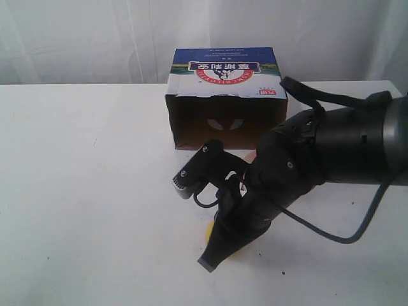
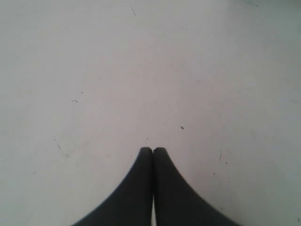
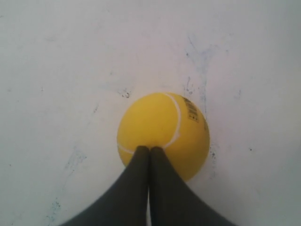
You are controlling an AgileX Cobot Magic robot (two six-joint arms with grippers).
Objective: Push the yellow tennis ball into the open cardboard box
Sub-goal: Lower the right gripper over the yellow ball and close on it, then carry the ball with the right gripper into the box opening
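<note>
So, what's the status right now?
Left gripper shut, over table. Right gripper shut, tips at yellow tennis ball. Open cardboard box beyond; arm hides path.

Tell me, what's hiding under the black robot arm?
The yellow tennis ball, sitting on the white table right by the right gripper's closed tips. From the outside camera only a yellow sliver peeks out; the arm covers the rest.

The yellow tennis ball (image 3: pixel 162 127), with a white seam and dark print, rests on the bench (image 3: pixel 56 70) against the tips of the pressed-together right fingers (image 3: pixel 134 188). The open cardboard box (image 1: pixel 226 95) lies on its side beyond them, its dark inside facing them.
</note>
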